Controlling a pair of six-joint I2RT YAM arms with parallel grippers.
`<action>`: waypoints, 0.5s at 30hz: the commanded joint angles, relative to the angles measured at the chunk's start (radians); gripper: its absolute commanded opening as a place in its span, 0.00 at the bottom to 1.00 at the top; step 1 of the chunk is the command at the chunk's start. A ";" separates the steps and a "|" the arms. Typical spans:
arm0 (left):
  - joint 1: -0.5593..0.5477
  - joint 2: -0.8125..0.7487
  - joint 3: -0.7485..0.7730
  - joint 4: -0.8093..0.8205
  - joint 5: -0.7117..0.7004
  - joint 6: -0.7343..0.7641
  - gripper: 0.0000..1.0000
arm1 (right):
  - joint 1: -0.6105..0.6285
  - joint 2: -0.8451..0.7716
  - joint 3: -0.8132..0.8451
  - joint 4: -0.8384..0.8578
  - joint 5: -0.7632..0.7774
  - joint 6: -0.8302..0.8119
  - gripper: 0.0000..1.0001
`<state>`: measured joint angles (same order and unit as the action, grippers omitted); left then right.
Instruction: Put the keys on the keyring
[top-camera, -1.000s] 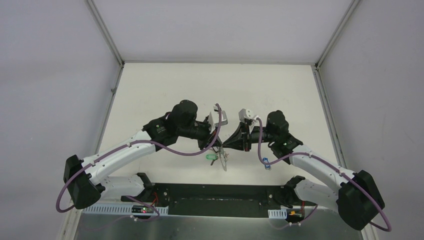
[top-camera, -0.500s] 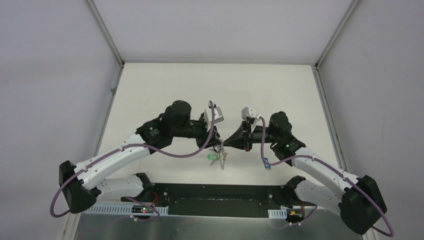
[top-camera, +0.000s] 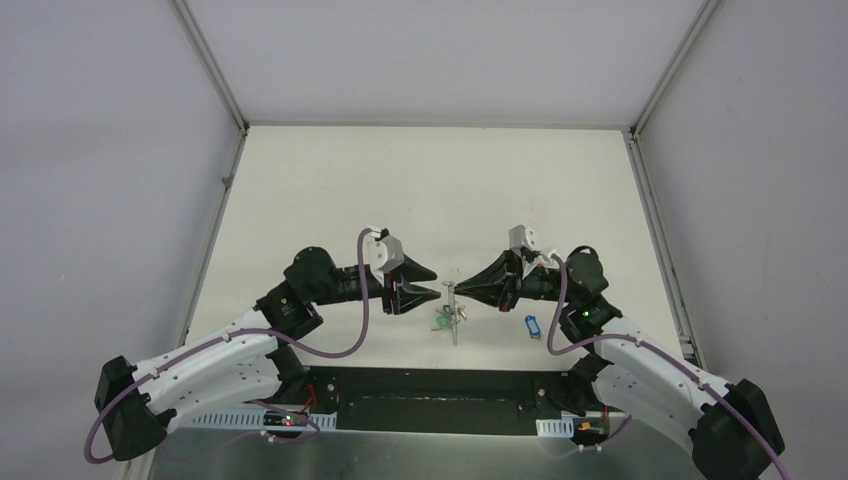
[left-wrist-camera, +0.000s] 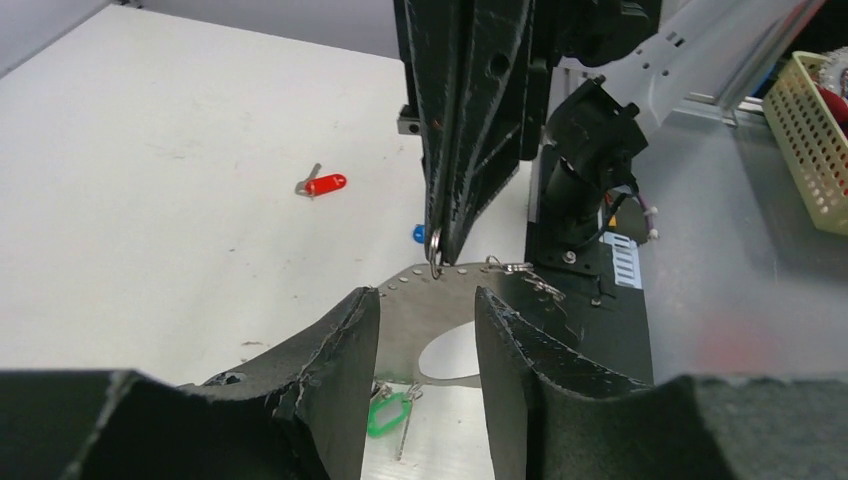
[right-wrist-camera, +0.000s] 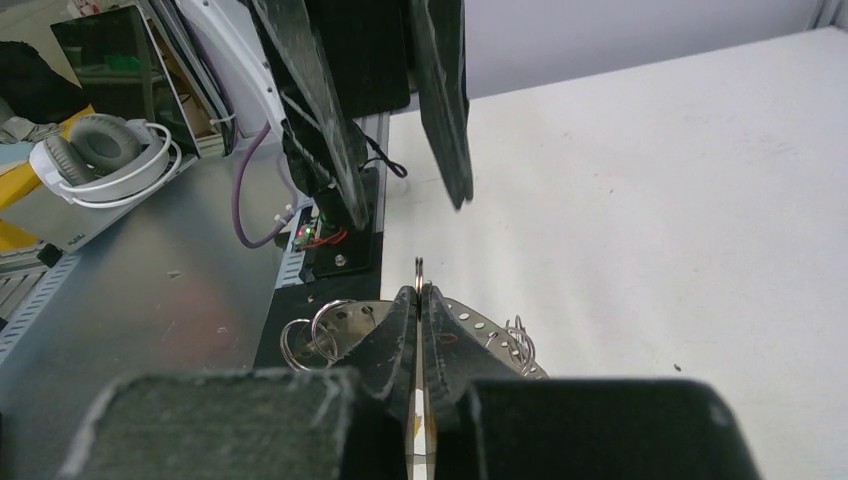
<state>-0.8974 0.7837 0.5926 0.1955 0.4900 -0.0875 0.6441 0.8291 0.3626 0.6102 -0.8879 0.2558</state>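
Observation:
The keyring (left-wrist-camera: 430, 318) (top-camera: 452, 312), a flat grey hoop with holes along its rim, hangs upright between the two grippers. My right gripper (right-wrist-camera: 419, 292) is shut on a small silver split ring at the hoop's top edge (left-wrist-camera: 436, 262). My left gripper (left-wrist-camera: 425, 295) is open, its fingertips just left of the hoop without touching it. A green-tagged key (left-wrist-camera: 388, 412) dangles from the hoop's lower part (top-camera: 440, 322). A red-tagged key (left-wrist-camera: 325, 185) and a blue-tagged key (top-camera: 532, 326) lie loose on the table.
More split rings (right-wrist-camera: 310, 335) hang on the hoop's rim. The black base plate (top-camera: 430, 395) lies along the near edge just below the grippers. Off the table are headphones (right-wrist-camera: 100, 150) and a basket (left-wrist-camera: 815, 150).
My left gripper has opened and let go of the keyring. My right gripper has closed on the split ring. Both arms and the hoop have risen a little.

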 joint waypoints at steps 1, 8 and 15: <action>-0.007 0.014 -0.065 0.323 0.131 -0.061 0.41 | 0.003 -0.020 -0.001 0.219 0.003 0.060 0.00; -0.009 0.072 -0.065 0.382 0.175 -0.072 0.31 | 0.005 0.014 -0.002 0.309 -0.016 0.097 0.00; -0.013 0.103 -0.046 0.342 0.137 -0.075 0.28 | 0.005 0.013 0.001 0.319 -0.011 0.100 0.00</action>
<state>-0.8982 0.8776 0.5209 0.4950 0.6308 -0.1467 0.6453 0.8474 0.3531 0.8341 -0.8951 0.3397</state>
